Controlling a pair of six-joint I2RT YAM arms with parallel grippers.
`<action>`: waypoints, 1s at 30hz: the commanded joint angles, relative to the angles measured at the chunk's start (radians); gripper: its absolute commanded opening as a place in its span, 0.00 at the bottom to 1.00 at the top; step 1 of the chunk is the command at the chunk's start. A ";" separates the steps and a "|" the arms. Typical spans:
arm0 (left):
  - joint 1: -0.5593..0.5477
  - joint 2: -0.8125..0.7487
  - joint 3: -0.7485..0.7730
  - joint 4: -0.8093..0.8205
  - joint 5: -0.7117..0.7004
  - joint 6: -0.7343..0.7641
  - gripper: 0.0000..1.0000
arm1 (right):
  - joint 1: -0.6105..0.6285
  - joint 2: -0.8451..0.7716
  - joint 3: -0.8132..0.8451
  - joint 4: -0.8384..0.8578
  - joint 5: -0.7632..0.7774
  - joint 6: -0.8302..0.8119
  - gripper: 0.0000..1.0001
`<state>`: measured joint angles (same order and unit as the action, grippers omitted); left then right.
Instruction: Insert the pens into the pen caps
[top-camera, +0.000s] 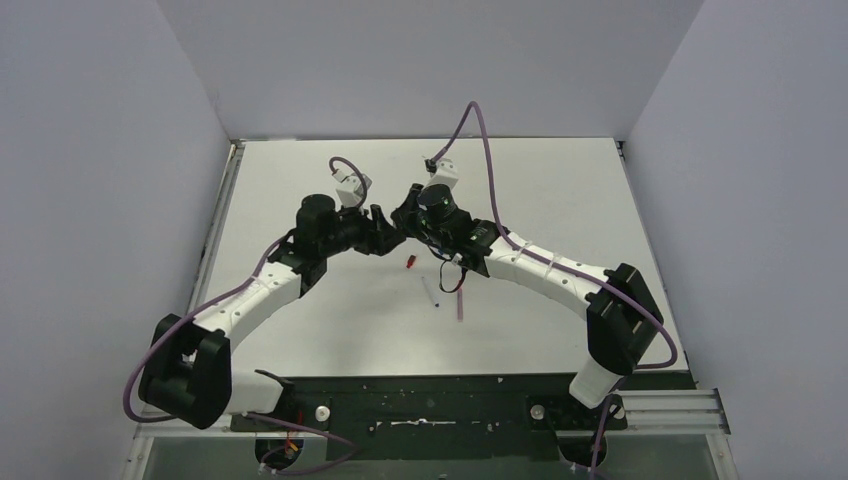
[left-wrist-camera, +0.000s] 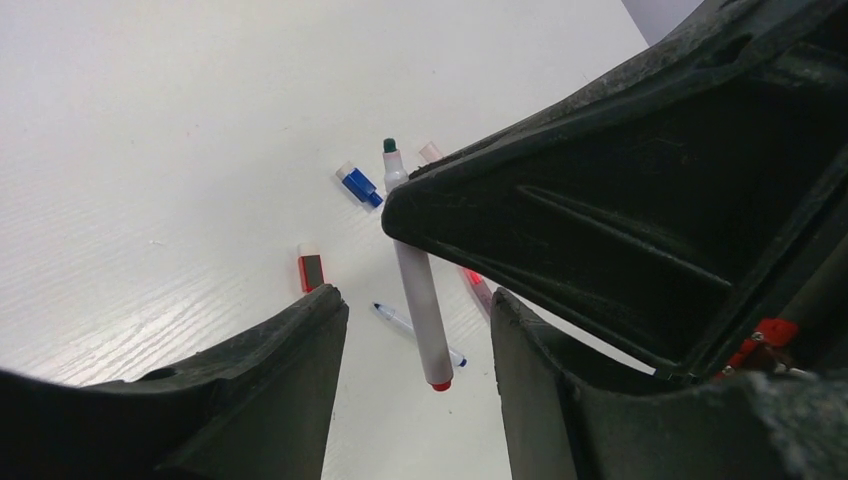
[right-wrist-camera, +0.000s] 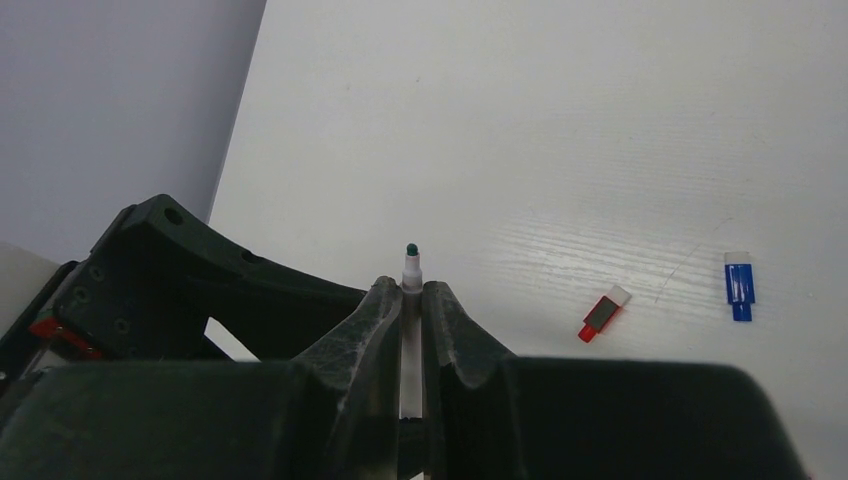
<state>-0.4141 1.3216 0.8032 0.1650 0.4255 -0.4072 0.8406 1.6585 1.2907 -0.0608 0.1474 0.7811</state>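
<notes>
the whitish pen (right-wrist-camera: 411, 272) is held above the middle of the tabletop (right-wrist-camera: 600, 150), clamped in the closed right pincer (right-wrist-camera: 411, 292) with its dark tip poking out past the fingertips. the left pincer (left-wrist-camera: 418, 305) stands open, one finger on either side of the barrel and apparently touching neither, probably ready for a handover or regrip. the red cap (right-wrist-camera: 603, 315) and blue cap (right-wrist-camera: 739, 283) lie apart on the tabletop, both empty.

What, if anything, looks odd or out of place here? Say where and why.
Nothing spilled or broken. One oddity: the pen clamped in the right claw has a dark greenish nib but a red end plug, while a red cap and a blue cap lie loose nearby.
</notes>
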 joint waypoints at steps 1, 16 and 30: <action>-0.010 0.022 0.040 0.069 -0.004 0.014 0.51 | 0.009 -0.055 0.009 0.080 -0.005 0.000 0.00; -0.018 0.041 0.033 0.080 -0.011 0.042 0.00 | 0.018 -0.045 0.004 0.089 -0.014 0.009 0.00; -0.017 -0.039 0.013 -0.068 -0.042 0.130 0.00 | -0.038 -0.114 0.049 -0.054 0.066 -0.152 0.62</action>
<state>-0.4297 1.3560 0.8032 0.1322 0.3992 -0.3294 0.8379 1.6539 1.2922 -0.0757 0.1459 0.7044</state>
